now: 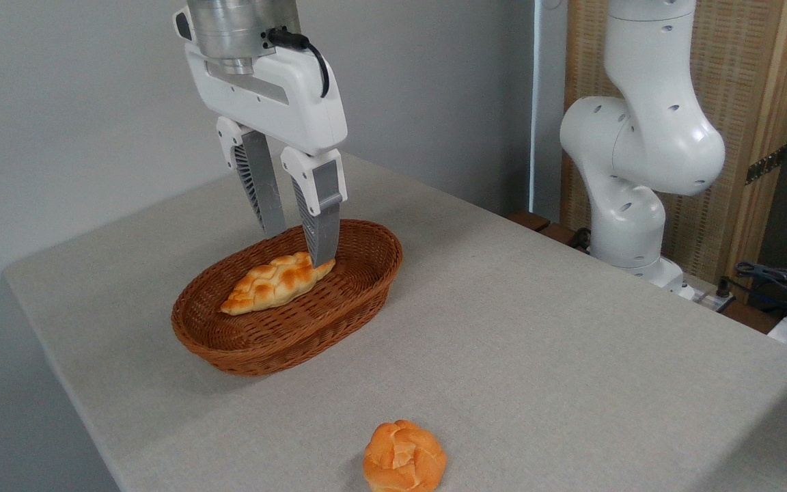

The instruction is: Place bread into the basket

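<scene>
Fixed camera, looking down across a grey table [537, 328].

Gripper [298, 246] hangs over the far part of the basket [284, 342], fingers pointing down. Jaws apart with a clear gap between them, nothing held. Right fingertip [323, 249] reaches down in front of the upper end of the braided loaf [274, 283]; whether it touches the loaf cannot be told. Left finger ends at about the level of the far rim.

Basket is oval, reddish-brown wicker, sitting left of centre on the table. Braided loaf lies inside it, slanted, its pointed end toward lower left.

Bread [404, 456], the small round orange bun with cracked top, sits on the table near the front edge, well apart from the basket and outside it. Gripper is nowhere near it.

Arm's white base and joints [639, 150] stand at the table's far right side.
</scene>
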Available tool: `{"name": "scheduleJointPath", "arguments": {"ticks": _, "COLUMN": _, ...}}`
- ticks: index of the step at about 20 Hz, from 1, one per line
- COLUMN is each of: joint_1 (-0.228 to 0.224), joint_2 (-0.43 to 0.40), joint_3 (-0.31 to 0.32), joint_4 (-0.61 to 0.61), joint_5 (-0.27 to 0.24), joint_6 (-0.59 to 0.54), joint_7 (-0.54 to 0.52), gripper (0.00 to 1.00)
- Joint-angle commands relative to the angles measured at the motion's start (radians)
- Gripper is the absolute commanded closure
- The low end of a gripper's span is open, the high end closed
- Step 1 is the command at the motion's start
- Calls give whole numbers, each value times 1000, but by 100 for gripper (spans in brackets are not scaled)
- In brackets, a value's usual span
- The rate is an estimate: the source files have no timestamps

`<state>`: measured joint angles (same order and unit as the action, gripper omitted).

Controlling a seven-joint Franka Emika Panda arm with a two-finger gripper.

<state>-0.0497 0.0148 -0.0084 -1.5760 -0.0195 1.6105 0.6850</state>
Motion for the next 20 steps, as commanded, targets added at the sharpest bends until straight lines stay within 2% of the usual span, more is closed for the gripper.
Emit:
{"name": "scheduleJointPath", "arguments": {"ticks": 1, "joint_1": -7, "joint_2": -3, "joint_3": 11, "joint_4": 13, "joint_5": -6, "joint_6": -27, "joint_7": 11, "gripper": 0}}
{"name": "scheduleJointPath", "arguments": {"ticks": 16, "joint_1": -4, "joint_2": -4, "joint_3": 10, "joint_4": -1, "joint_5": -17, "joint_6": -6, "joint_7": 11, "gripper": 0}}
{"name": "scheduleJointPath", "arguments": {"ticks": 20, "joint_1": -1, "joint_2": -59, "joint_3": 13, "joint_4": -100, "joint_5": -17, "joint_6": 118, "joint_7": 11, "gripper": 0}}
